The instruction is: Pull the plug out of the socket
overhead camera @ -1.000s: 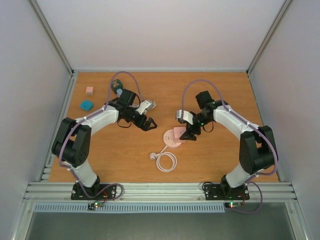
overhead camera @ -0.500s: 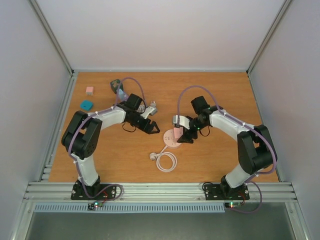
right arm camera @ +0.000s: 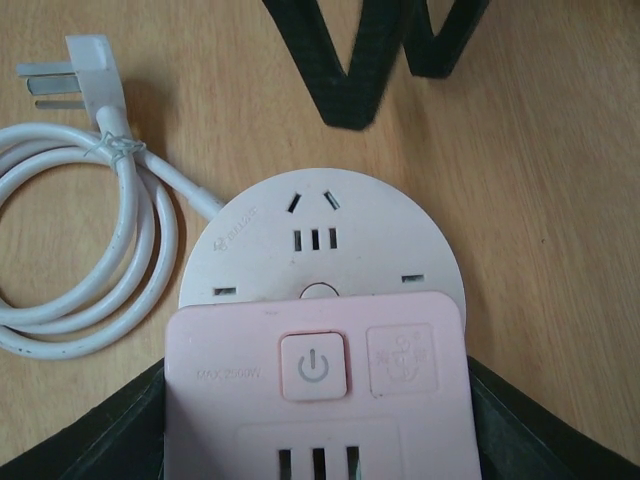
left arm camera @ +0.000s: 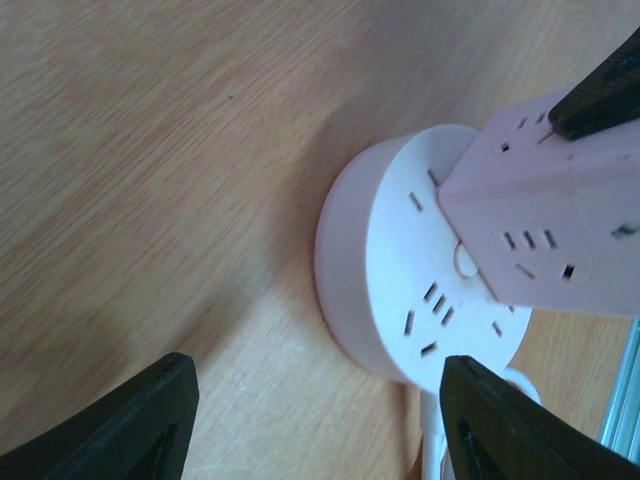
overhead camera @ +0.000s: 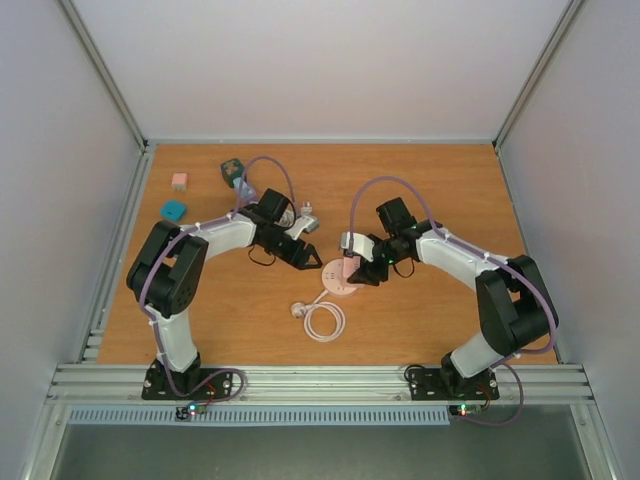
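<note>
A pink cube plug (overhead camera: 349,267) sits in a round pink socket base (overhead camera: 340,287) mid-table. My right gripper (overhead camera: 360,270) is shut on the cube; in the right wrist view its fingers (right arm camera: 110,430) press both sides of the cube (right arm camera: 315,390), which has a power button on top, above the round base (right arm camera: 320,230). My left gripper (overhead camera: 308,258) is open and empty, just left of the base. In the left wrist view its fingers (left arm camera: 130,420) straddle bare table beside the base (left arm camera: 400,290), with the cube (left arm camera: 550,220) above it.
The base's white cable (overhead camera: 322,320) lies coiled in front of it, its plug end (overhead camera: 296,310) loose on the table. A teal block (overhead camera: 173,210), a pink block (overhead camera: 179,181) and a green object (overhead camera: 232,170) lie at the far left. Walls enclose the table.
Both arms have moved in toward the socket. My right gripper has come onto the pink cube. The base and cable have shifted slightly left.
</note>
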Motion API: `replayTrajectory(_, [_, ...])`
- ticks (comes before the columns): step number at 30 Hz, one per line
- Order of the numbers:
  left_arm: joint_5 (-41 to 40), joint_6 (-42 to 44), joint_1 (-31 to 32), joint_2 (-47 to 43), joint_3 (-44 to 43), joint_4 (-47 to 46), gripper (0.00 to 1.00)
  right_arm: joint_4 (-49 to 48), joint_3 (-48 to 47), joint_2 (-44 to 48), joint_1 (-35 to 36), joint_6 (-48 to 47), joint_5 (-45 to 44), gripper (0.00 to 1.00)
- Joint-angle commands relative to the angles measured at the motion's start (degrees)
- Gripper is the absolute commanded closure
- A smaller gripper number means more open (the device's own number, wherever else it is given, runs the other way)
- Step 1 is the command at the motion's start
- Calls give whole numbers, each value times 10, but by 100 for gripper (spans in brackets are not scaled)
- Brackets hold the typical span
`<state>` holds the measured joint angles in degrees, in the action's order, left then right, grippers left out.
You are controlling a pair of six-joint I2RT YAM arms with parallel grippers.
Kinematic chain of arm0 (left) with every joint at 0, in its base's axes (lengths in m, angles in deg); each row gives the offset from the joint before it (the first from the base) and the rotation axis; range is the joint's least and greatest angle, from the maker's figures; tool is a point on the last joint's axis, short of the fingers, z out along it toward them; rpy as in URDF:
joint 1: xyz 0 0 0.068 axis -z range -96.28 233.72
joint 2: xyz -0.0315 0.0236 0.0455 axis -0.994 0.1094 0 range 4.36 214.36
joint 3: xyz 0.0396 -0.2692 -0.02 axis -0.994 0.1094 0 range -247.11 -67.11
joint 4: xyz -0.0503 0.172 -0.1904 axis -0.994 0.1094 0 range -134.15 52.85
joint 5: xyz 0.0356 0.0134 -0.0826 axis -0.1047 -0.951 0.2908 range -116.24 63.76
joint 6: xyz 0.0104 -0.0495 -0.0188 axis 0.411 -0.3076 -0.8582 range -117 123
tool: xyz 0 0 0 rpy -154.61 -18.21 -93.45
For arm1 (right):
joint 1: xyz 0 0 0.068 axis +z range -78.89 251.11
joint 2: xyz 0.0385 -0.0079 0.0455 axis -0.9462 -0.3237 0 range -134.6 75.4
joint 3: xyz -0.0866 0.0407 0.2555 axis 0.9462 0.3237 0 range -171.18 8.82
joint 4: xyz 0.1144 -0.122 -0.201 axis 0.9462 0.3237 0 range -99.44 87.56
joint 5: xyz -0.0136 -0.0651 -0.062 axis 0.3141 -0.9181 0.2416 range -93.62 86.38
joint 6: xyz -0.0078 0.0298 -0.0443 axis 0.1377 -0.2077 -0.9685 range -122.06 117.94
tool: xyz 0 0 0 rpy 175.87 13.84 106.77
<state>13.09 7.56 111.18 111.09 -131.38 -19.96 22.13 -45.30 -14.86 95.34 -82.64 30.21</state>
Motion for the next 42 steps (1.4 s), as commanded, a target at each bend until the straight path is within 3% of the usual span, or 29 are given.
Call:
replayTrajectory(1, [2,5,12,19,-28,-5,34,-47,33,18,39,82,-23,52])
replayTrajectory(9, [-29,23,43,38,-53,17,43,-80,37,29,57,169,-40,56])
replayTrajectory(16, [-77,64,65,35,-34,34,44,-87,40,39,56,170,-44,59])
replayTrajectory(24, [-138,89,68,31,-15,35,51,-80,32,41,57,162,-34,62])
replayTrajectory(31, [-197,123,88,34,5,41,53,-79,14,47,57,165,-23,70])
replayTrajectory(42, [-279,120,90,62,11,33,58,-60,-13,54,56,160,8,78])
